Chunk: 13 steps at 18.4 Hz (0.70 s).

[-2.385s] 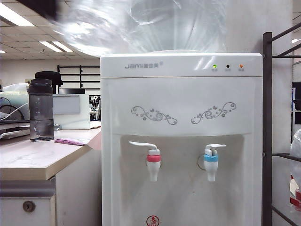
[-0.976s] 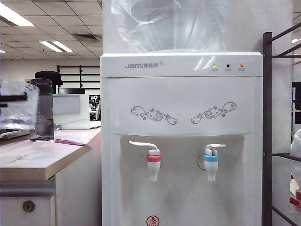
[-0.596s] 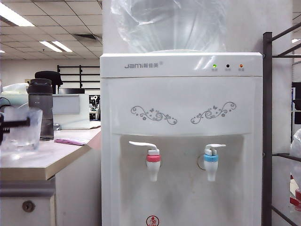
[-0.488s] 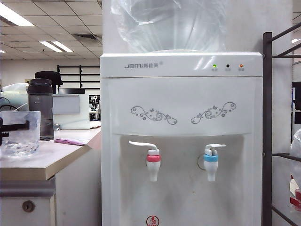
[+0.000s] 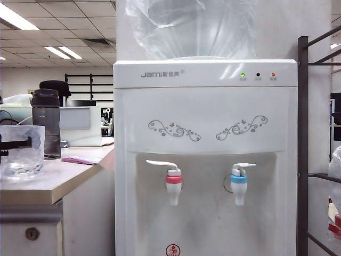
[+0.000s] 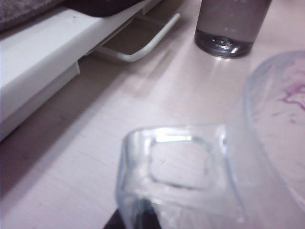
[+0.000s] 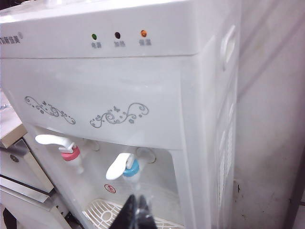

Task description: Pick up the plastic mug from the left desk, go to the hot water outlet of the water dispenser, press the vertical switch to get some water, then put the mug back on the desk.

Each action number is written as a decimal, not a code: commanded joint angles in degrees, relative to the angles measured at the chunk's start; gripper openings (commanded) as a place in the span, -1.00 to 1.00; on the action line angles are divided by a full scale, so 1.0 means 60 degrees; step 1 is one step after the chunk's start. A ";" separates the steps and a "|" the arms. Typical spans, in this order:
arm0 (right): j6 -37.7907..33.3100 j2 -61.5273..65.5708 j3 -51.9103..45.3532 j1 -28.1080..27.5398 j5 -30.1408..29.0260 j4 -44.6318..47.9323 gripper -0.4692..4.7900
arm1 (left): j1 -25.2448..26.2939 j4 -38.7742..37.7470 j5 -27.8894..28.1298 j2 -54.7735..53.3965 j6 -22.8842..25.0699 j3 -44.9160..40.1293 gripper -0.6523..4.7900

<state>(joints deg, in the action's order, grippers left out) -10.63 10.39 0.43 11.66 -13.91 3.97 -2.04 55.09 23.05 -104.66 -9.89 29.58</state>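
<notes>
Mug clear dimpled plastic, left tool clamping handle; right tool closed

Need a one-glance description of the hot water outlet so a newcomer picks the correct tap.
Find the tall white water dispenser with the big clear bottle on top. In the recess under its grey swirls sit two small white taps; the hot water outlet is the one nearer the desk, with a red collar, not blue.

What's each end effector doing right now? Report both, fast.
Left end effector: shut on the plastic mug, on the left desk.
Right end effector: shut, holding nothing, near the water dispenser.
</notes>
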 commanded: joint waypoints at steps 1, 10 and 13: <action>0.0029 0.0007 0.0004 0.0004 0.0011 0.0146 -0.82 | -0.0007 -0.0018 0.0018 0.0011 0.0102 -0.0011 -0.77; 0.0029 0.0007 0.0004 0.0004 0.0011 0.0149 -0.82 | -0.0018 -0.0219 -0.0499 0.0011 0.0685 -0.0011 0.97; 0.0029 0.0007 0.0004 0.0004 0.0011 0.0149 -0.82 | -0.0018 -0.0324 -0.0911 0.0025 0.0688 -0.0022 0.95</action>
<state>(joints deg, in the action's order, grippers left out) -10.63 10.39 0.43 11.66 -13.93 3.99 -2.07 53.23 18.39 -104.71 -6.02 29.47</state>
